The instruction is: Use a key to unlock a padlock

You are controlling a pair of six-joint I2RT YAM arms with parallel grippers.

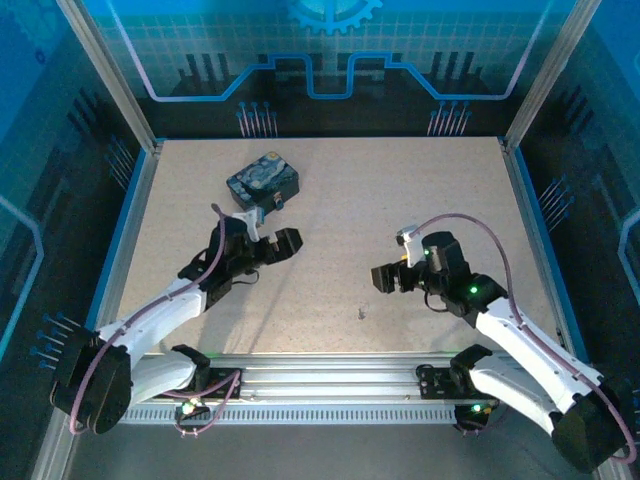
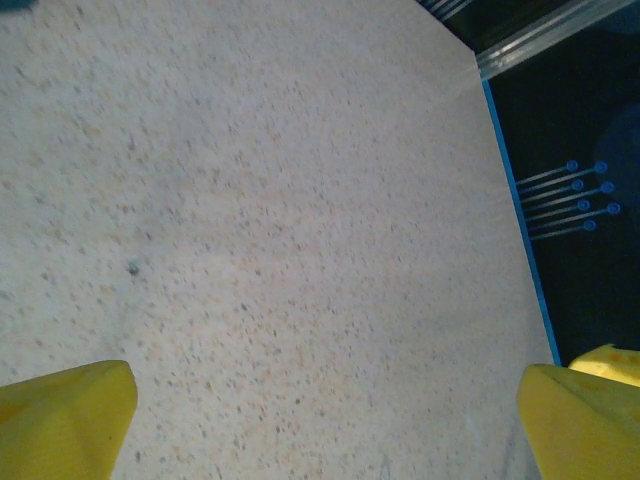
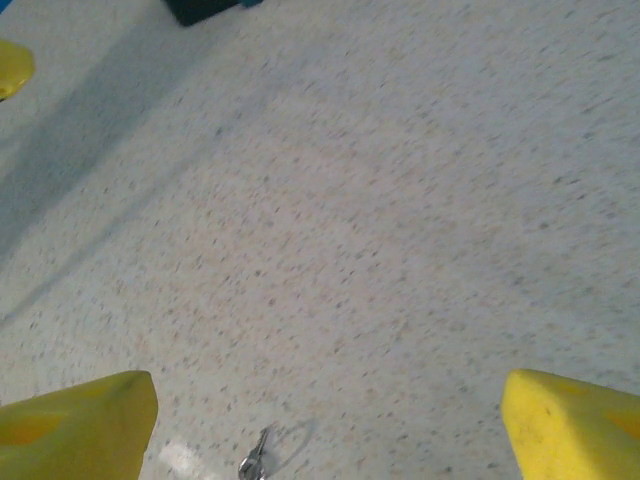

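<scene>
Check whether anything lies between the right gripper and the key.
Nothing visible does. Only bare table separates the right gripper from the key, which lies in the open; the jaws stand wide apart.

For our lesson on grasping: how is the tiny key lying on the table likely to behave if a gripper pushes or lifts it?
The key looks thin and metal, so probably stiff and light. It lies flat on the table, so it would likely slide when nudged, not roll. Its low profile may make pinching hard.
</scene>
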